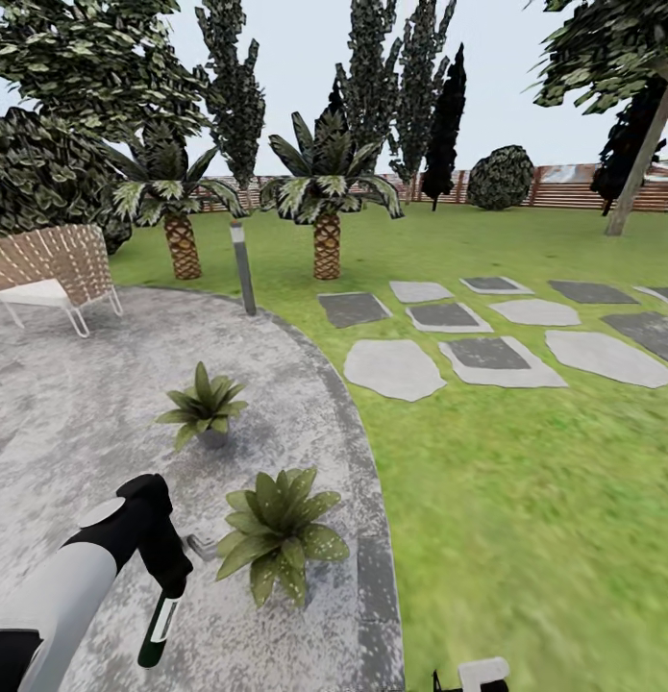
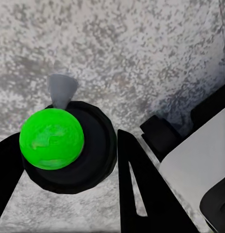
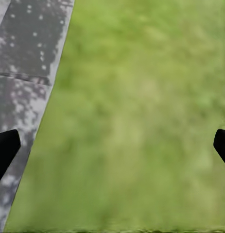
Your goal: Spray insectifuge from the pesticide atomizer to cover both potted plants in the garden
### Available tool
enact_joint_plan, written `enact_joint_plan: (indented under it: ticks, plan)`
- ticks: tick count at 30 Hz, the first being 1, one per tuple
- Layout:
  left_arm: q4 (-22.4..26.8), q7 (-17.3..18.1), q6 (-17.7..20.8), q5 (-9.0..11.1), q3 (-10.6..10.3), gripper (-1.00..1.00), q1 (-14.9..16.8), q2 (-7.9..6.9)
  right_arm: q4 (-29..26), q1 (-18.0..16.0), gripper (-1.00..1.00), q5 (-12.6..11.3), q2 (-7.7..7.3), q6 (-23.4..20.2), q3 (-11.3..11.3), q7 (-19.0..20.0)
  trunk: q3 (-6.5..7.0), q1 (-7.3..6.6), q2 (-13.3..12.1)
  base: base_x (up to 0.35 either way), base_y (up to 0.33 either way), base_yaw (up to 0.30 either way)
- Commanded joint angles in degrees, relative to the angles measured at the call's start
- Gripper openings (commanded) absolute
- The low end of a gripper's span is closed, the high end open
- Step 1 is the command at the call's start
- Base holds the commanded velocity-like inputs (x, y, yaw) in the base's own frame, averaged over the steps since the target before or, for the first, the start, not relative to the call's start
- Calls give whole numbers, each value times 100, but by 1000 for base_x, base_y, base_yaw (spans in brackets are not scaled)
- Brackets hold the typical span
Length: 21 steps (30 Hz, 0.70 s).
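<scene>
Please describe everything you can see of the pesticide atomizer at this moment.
The pesticide atomizer is a slim dark green bottle with a white label, hanging base down from the left gripper, which is shut on its top. It hangs above the grey patio, beside the nearer potted plant. The left wrist view shows its black head and grey nozzle.

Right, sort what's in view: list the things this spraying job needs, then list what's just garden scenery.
Job things:
- pesticide atomizer, held in the left hand
- near potted plant
- far potted plant
- right hand, open over the lawn

Just scenery:
- wicker chair
- lamp post
- two palms
- stepping stones
- fence
</scene>
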<state>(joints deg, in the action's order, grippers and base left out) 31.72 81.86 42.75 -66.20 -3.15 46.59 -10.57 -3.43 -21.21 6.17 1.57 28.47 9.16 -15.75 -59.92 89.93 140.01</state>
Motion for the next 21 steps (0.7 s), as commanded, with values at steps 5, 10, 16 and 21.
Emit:
enact_joint_plan:
  ticks: [5,10,16,21]
  plan:
    - [9,40,59,-9,-24,-100,-1,10,2,-6,100,60,1,0,15,-60,-5,-2,2,-12,304,-253]
    - [8,31,58,-7,-33,-100,-6,8,3,-6,100,63,1,17,15,-62,-5,-2,2,0,97,-50]
    - [-14,-23,49,-15,-32,-100,-34,-44,9,-6,100,74,-7,18,15,-60,-5,-2,2,0,3,-1]
    - [-3,-46,49,-7,-22,-100,-36,-172,-6,-6,100,65,4,10,15,-60,-5,-2,2,0,0,0]
